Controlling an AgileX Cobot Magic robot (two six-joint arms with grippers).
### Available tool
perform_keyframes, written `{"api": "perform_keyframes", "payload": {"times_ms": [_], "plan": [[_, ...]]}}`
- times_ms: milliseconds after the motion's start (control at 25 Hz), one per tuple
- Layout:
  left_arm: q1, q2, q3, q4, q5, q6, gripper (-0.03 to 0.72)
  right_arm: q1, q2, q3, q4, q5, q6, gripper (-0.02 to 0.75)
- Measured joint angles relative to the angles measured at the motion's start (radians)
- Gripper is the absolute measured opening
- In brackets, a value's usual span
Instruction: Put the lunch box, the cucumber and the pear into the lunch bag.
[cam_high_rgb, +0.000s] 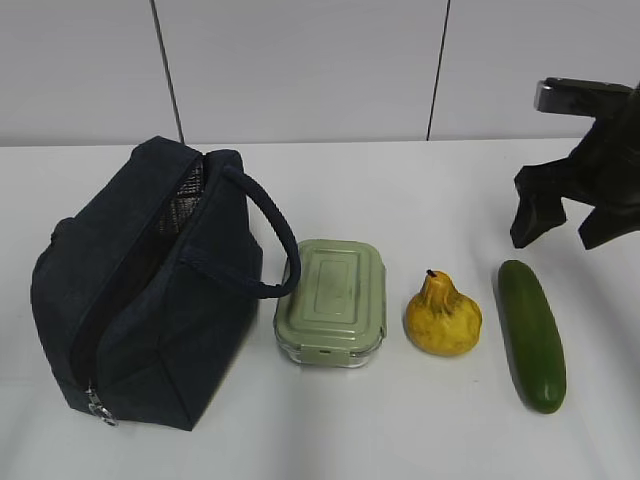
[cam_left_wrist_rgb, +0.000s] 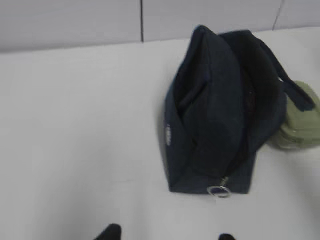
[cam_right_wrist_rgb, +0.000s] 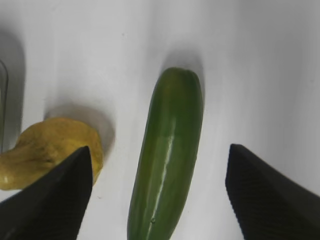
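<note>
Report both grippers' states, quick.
Left gripper: open, empty, short of the bag.
Right gripper: open, empty, fingers either side of the cucumber, above it.

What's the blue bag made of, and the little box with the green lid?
The lunch bag looks like soft, matte navy fabric: it sags and creases, with a metal-looking zip ring. The lunch box seems to have a clear, shiny base, glass or plastic, I cannot tell which, under a dull sage-green lid, probably plastic.
</note>
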Motion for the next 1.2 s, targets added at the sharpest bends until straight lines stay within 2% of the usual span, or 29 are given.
{"api": "perform_keyframes", "payload": {"times_ms": [80,160,320,440,560,880,1200], "plan": [[0.0,0.134,-0.013,-0.09,-0.038,0.054,0.434,0.0,0.018,-0.021,0.0,-0.011,-0.002,0.637],[0.0,0.247,-0.038,-0.141,-0.097,0.103,0.454,0.0,0.03,-0.038,0.0,-0.019,-0.002,0.637],[0.0,0.446,-0.118,-0.181,-0.168,0.179,0.466,-0.001,0.056,-0.055,0.0,-0.033,0.0,0.637],[0.0,0.581,-0.176,-0.236,-0.174,0.252,0.467,-0.001,0.09,-0.058,0.0,-0.036,0.004,0.637],[0.0,0.694,-0.223,-0.249,-0.174,0.294,0.467,-0.001,0.122,-0.058,-0.002,-0.036,0.006,0.637],[0.0,0.859,-0.252,-0.329,-0.174,0.441,0.467,-0.001,0.13,-0.06,-0.002,-0.042,0.008,0.633],[0.0,0.945,-0.253,-0.368,-0.208,0.5,0.455,-0.001,0.13,-0.06,0.007,-0.065,0.008,0.628]]}}
